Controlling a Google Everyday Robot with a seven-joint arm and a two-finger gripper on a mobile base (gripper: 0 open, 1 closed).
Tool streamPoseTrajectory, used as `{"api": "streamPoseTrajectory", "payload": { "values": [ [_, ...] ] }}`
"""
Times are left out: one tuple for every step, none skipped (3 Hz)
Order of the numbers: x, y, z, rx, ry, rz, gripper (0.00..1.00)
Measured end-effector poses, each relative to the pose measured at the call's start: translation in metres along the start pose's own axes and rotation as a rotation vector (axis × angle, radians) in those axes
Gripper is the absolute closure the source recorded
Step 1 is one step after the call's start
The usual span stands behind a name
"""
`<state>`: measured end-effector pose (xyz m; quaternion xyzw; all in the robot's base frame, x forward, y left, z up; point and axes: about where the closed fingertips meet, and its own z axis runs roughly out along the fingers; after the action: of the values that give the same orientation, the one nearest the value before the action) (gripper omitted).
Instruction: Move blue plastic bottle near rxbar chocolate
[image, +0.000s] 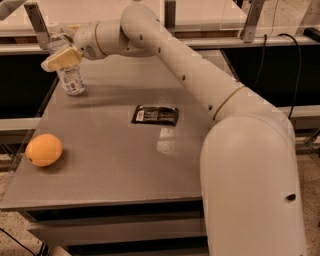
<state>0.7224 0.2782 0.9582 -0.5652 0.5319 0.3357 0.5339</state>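
The blue plastic bottle stands upright at the far left of the grey table, its upper part partly hidden by my hand. My gripper is at the bottle's top and is open, with one pale finger in front of the bottle and the other behind it. The rxbar chocolate, a flat black wrapper, lies near the table's middle, to the right of and nearer than the bottle.
A round orange fruit sits near the table's front left edge. My white arm reaches across the table's back right. Metal rails and shelving stand behind the table.
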Motion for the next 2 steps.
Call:
{"api": "streamPoseTrajectory", "payload": {
  "values": [
    [0.0042,-0.0026,0.0013,-0.003,-0.004,0.031,0.41],
    [0.0036,-0.0039,-0.0008,-0.016,0.002,0.044,0.64]
  ]
}}
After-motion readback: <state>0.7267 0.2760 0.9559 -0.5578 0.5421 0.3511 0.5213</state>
